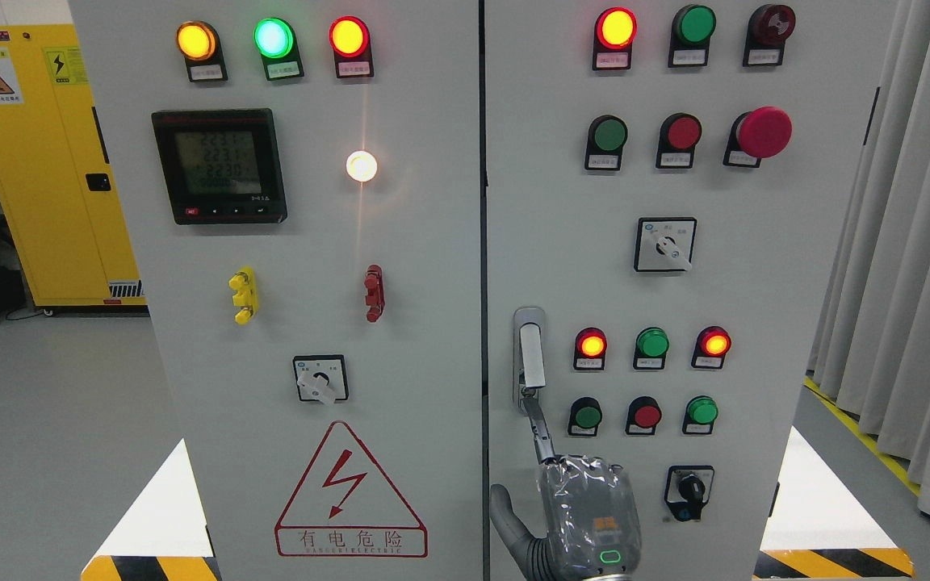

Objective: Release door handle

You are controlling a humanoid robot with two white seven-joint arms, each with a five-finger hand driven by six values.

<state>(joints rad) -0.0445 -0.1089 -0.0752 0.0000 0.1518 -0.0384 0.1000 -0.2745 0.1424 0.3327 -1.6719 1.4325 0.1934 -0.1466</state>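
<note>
A grey electrical cabinet (433, 242) fills the room's view, its two doors shut edge to edge, as the robot's right hand (586, 516) rises from the bottom edge in front of the right door (796, 282). The hand has hold of nothing. Its thumb is splayed to the left and one finger (540, 432) stretches up so that only its tip touches the lower end of the door handle (531, 359), which stands upright near that door's left edge. The other fingers are hidden behind the wrapped back of the hand. The release looks all but complete, with only that last fingertip contact left to break and the arm to draw clear. On count, there are two doors, one handle, one digital meter (219, 165), three rotary switches across both panels and one red mushroom button (764, 131). The left arm is out of sight.
</note>
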